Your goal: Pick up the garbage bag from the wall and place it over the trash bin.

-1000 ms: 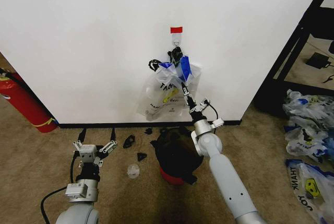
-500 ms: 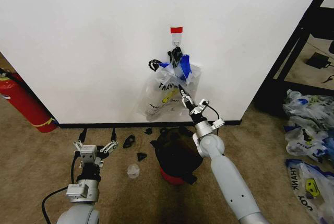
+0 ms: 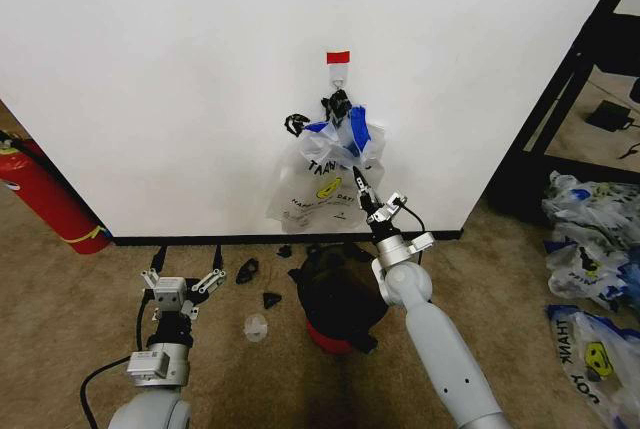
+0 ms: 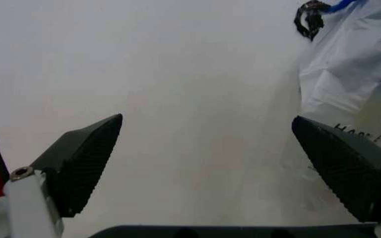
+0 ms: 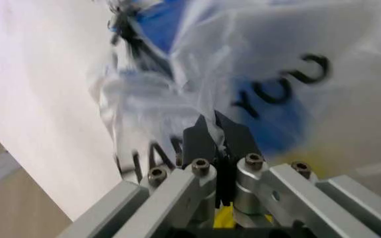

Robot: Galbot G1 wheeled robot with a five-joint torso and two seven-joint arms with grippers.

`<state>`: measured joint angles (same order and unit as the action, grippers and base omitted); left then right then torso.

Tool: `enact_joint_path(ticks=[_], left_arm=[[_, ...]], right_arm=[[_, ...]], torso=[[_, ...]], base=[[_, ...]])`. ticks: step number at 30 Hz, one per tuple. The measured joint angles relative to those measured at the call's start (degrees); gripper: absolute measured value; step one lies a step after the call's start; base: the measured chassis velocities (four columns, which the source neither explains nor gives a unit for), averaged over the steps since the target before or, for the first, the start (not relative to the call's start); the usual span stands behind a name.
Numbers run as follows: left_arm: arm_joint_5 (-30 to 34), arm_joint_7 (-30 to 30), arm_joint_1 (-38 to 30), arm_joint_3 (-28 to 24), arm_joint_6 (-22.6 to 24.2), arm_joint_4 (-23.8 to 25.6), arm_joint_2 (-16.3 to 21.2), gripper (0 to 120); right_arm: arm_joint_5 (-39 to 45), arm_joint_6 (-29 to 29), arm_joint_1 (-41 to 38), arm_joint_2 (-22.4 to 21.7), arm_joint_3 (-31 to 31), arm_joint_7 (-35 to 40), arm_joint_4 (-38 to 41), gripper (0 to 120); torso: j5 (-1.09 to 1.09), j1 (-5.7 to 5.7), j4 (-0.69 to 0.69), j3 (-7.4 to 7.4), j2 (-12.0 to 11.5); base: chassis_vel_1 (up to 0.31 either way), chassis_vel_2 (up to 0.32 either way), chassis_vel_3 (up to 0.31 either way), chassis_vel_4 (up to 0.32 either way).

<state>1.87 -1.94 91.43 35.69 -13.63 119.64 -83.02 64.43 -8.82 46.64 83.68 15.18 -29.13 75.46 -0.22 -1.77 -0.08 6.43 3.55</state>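
The garbage bag (image 3: 327,177), thin clear plastic with black print, a yellow smiley and blue handles, hangs on the white wall (image 3: 170,79) from a hook under a red tape strip (image 3: 338,56). My right gripper (image 3: 359,183) is shut on the bag's film near its top, right of the middle; in the right wrist view the shut fingertips (image 5: 207,135) pinch the plastic (image 5: 270,54). The black trash bin (image 3: 338,301) with a red bottom stands on the carpet right below. My left gripper (image 3: 183,270) waits open, low on the left, facing the wall with the bag (image 4: 352,74) off to one side.
A red fire extinguisher (image 3: 45,199) leans at the far left. A black shelf frame (image 3: 568,89) stands at the right, with a heap of stuffed smiley bags (image 3: 592,249) on the floor beside it. Small black scraps (image 3: 258,284) lie near the baseboard.
My right gripper has closed on the bag, barely moving, and the bag hangs much as before. The left arm has not moved.
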Motion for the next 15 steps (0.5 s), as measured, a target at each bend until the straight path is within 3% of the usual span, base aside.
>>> enact_joint_path(ticks=[11, 15], left_arm=[[0.4, -0.1, -0.3, 0.2, -0.2, -0.3, 0.9, 100], [0.6, -0.1, -0.6, 0.3, -0.2, -0.4, 1.3, 100]], right_arm=[[-3.7, -1.3, 3.3, -1.9, 0.7, -1.1, -0.2, 0], [-5.7, -1.2, 7.1, -3.8, 1.8, -4.7, -0.5, 0]], torso=[[0.00, 0.00, 0.01, 0.00, 0.0], [0.00, 0.00, 0.00, 0.00, 0.0]], base=[[0.000, 0.000, 0.000, 0.000], [0.000, 0.000, 0.000, 0.000]])
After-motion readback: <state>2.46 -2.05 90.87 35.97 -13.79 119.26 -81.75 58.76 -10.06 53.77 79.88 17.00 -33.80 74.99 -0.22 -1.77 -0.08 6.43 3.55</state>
